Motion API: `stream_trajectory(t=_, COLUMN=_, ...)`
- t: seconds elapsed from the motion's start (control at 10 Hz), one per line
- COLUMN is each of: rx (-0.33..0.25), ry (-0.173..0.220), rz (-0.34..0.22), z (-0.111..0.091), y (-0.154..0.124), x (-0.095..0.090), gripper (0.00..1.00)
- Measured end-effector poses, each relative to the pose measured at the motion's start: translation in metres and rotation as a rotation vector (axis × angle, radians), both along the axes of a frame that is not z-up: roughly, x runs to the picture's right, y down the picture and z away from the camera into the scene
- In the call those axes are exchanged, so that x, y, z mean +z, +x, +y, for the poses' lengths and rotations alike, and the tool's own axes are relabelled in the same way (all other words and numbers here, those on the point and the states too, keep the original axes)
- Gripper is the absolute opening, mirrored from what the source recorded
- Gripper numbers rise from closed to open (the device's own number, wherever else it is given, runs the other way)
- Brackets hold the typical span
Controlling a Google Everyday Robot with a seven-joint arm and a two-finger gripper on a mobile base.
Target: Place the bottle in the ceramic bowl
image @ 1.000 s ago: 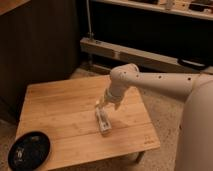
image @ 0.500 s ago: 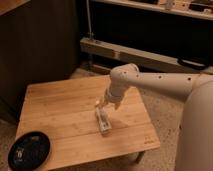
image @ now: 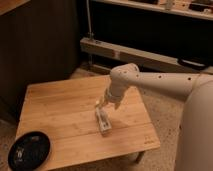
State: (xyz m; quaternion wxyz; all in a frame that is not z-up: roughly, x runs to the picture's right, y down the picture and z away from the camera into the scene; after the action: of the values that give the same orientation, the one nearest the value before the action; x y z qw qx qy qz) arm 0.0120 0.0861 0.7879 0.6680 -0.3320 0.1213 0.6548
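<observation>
A Google Everyday Robot's white arm (image: 150, 82) reaches down over a bamboo table (image: 60, 107), its pincer (image: 103, 121) held well above the tabletop near the middle with both fingers spread wide and nothing visibly gripped. The small cream bottle (image: 98, 104) shows as a pale spot just beside the pincer's upper end; whether they touch cannot be told. The black ceramic bowl (image: 29, 149) sits well apart at the table's near corner.

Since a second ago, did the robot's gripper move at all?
No. The gripper hovers near the bottle, in the same place over the middle of the table as before.
</observation>
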Motion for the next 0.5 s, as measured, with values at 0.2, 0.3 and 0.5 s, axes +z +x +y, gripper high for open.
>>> stream_trajectory(t=0.2, rx=-0.041, ry=-0.016, rz=0.028, z=-0.025, y=-0.009, x=-0.007, gripper=0.65)
stream_trajectory(t=0.3, rx=-0.061, ry=-0.029, rz=0.056, z=-0.041, y=-0.010, x=-0.014, gripper=0.65)
stream_trajectory(t=0.5, rx=-0.077, ry=-0.042, rz=0.077, z=-0.061, y=-0.015, x=-0.024, gripper=0.65)
